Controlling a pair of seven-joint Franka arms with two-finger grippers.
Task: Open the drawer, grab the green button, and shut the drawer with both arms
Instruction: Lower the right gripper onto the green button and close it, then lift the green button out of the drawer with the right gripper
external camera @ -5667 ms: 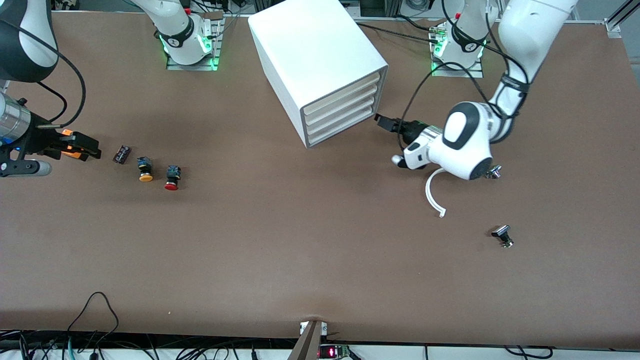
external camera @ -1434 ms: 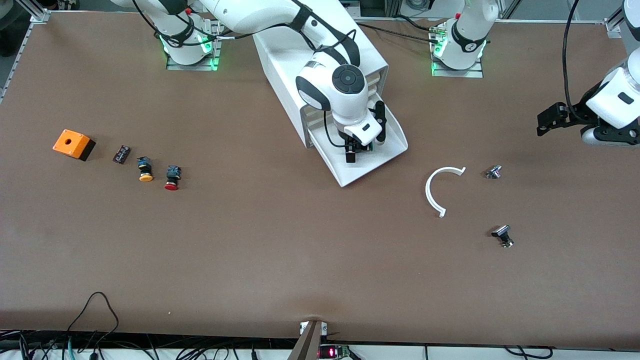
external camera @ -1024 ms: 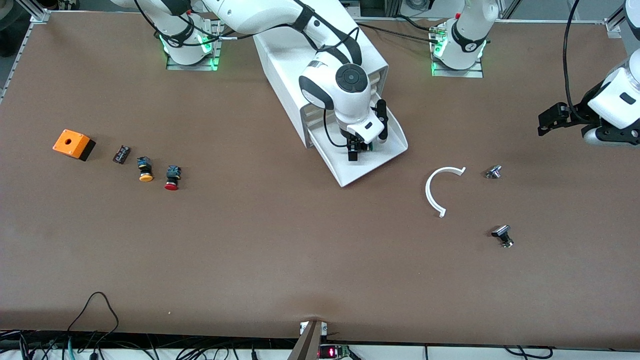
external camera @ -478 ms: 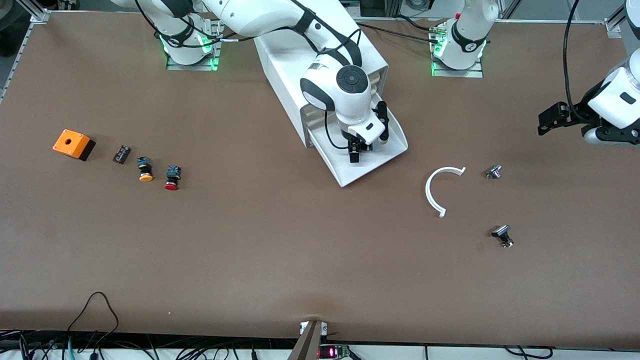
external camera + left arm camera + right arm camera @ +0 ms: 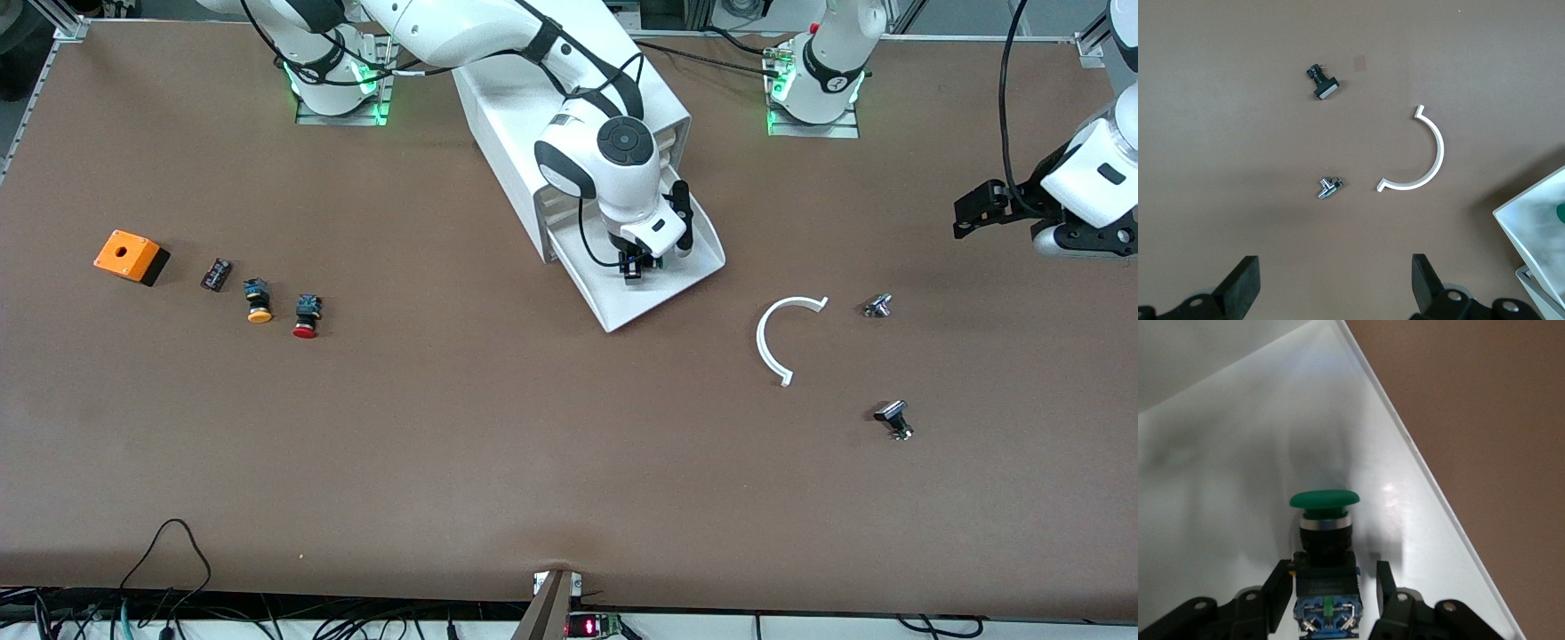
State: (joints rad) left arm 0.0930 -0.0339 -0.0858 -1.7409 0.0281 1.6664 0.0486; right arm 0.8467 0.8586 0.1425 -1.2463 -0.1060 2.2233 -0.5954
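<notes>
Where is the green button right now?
The green button sits in the pulled-out bottom drawer of the white cabinet, between the right gripper's fingers, which flank its dark body.

Drawer (image 5: pixel 622 307) stood pulled out of the cabinet (image 5: pixel 551 98), lowest of four; button (image 5: pixel 1325 540) sat in it, between the fingers of the right gripper (image 5: pixel 633 269) (contact unclear); left gripper (image 5: pixel 971 213) hung over the left arm's end of the table, with the curved strip (image 5: pixel 772 342) and two small parts (image 5: pixel 878 306) (image 5: pixel 893 418) lying nearer that end than the drawer.
</notes>
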